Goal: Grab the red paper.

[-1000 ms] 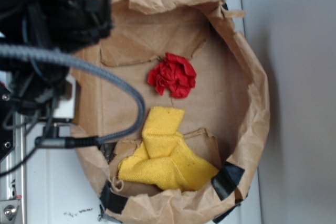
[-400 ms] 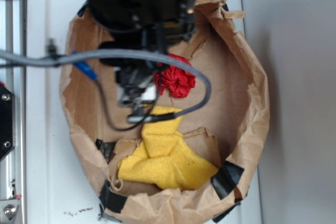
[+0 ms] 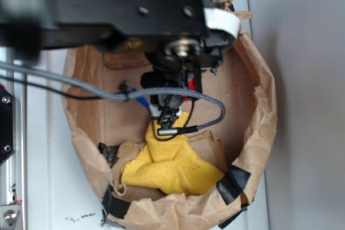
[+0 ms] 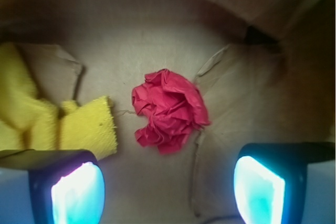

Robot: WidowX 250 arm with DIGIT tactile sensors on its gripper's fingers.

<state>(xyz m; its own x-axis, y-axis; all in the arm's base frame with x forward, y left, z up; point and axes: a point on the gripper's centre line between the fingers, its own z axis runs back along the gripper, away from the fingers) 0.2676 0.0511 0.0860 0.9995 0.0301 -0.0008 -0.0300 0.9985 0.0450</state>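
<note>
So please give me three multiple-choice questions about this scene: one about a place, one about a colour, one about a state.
1. Where does the red paper lie?
A. on the floor of the brown paper bag
B. on top of the yellow cloth
C. outside the bag

2. What colour is the cloth beside it?
A. blue
B. yellow
C. green

3. How do the gripper fingers stand?
A. shut on the paper
B. shut on the cloth
C. open, holding nothing

Answers: 1 A, brown bag surface surrounds it; 2 B, the wrist view shows yellow; 3 C, a wide gap separates them.
</note>
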